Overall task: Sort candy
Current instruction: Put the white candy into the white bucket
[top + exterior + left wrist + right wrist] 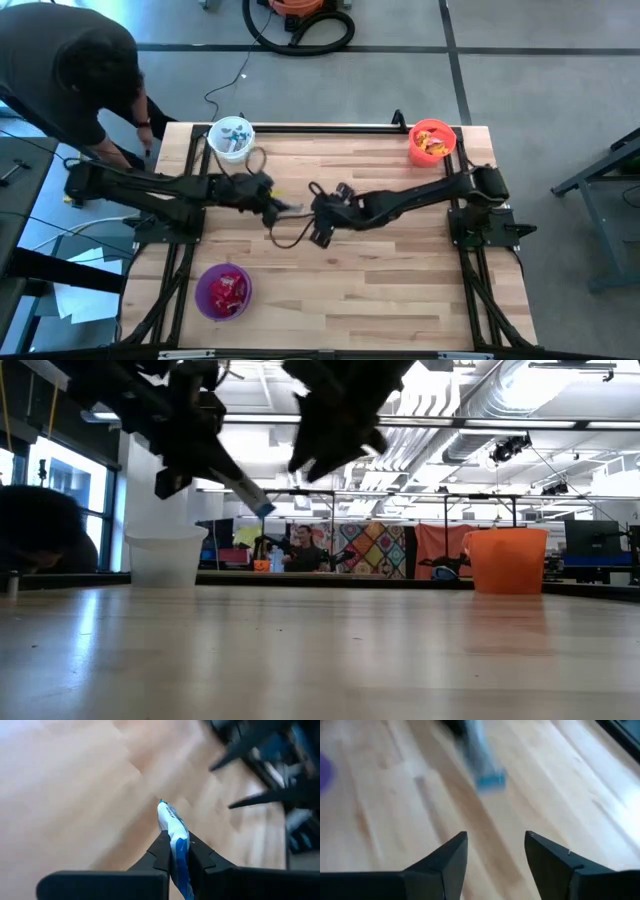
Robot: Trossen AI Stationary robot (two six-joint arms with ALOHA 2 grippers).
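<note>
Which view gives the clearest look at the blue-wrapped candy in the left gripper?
The left wrist view: the blue-wrapped candy stands pinched between the left gripper's shut fingers. The right wrist view shows it blurred above the table. The low view shows its pale length and blue tip. The high view barely shows it.

bright overhead room light, glare on the table [320,650], motion blur in both wrist views
</note>
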